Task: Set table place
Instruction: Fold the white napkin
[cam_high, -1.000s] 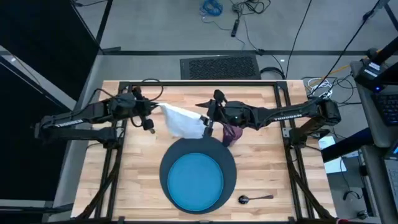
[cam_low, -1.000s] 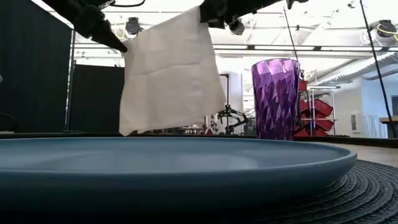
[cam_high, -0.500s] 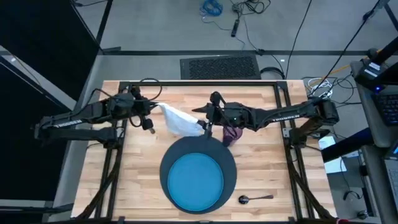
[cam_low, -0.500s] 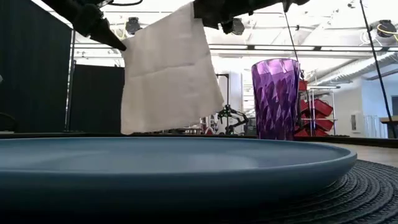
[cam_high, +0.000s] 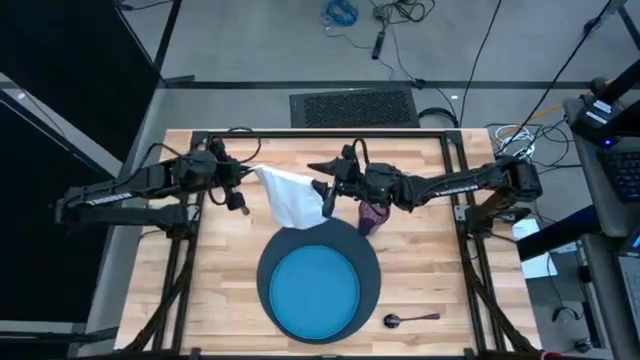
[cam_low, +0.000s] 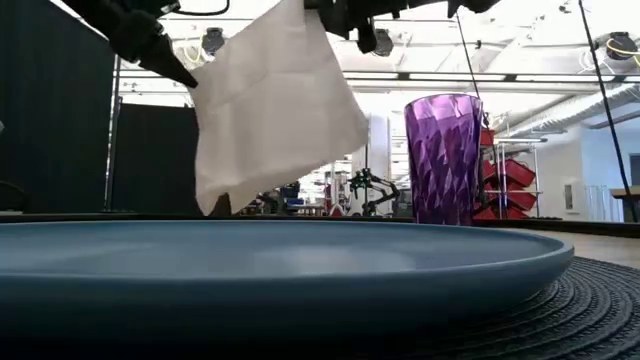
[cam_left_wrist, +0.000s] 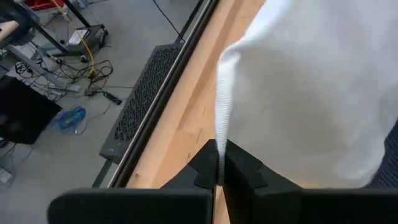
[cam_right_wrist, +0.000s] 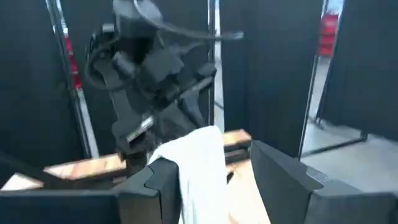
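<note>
White napkin (cam_high: 291, 195) is hanging in the air over the tabletop (cam_high: 215, 280) middle, toward the far edge, w/ left gripper (cam_high: 243, 180) jaws pressed together pinching one corner and right gripper (cam_high: 325, 190) jaws open around the other. Blue plate (cam_high: 317, 290) is sitting on the dark charger (cam_high: 368, 258) toward the near edge. Purple cup (cam_high: 372, 214) is standing just beyond the charger rim; spoon (cam_high: 410, 319) is lying nr the near-right corner.

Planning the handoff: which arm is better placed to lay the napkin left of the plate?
Left, probably: the left gripper pinches the napkin on that side; the right gripper hangs nearer the cup.
</note>
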